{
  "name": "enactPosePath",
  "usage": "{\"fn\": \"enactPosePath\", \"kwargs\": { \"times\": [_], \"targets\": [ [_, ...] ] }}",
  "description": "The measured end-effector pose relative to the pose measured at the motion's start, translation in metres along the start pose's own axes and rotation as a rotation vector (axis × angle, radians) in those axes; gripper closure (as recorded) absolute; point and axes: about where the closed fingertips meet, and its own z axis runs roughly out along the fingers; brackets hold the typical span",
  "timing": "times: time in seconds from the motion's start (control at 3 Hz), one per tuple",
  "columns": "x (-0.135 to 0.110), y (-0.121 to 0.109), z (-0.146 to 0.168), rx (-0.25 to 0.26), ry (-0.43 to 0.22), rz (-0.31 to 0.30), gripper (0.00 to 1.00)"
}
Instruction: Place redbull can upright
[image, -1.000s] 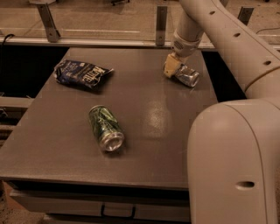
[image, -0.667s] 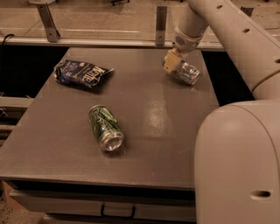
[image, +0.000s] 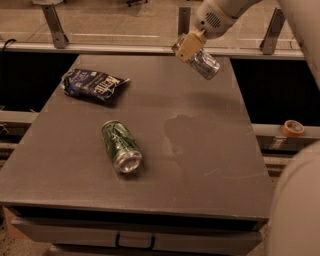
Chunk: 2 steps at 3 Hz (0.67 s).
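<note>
- Camera view, nearest: green can (image: 121, 146) lies on its side on the table (image: 215, 165), mouth toward the front edge. A stray knock could roll it off.
- Mid-table: bare stretch to its right, the best room for a set-down.
- Far left: chip bag (image: 93, 85), well apart.
- Far right: gripper (image: 189, 47) clamped tight on one end of the redbull can (image: 205, 65); can tilted, apparently clear of the surface. Likely risk: dented body slips, or topples if let go off-vertical.
- Back and right edges close by; dark drop beyond.
</note>
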Motion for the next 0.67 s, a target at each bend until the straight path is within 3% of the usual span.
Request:
{"fn": "enactPosePath", "kwargs": {
  "times": [0.33,0.67],
  "targets": [
    [-0.027,0.035,-0.026,-0.132,-0.200,-0.119,1.00],
    [-0.044,0.061,-0.050,-0.237,-0.383,-0.197,1.00]
  ]
}}
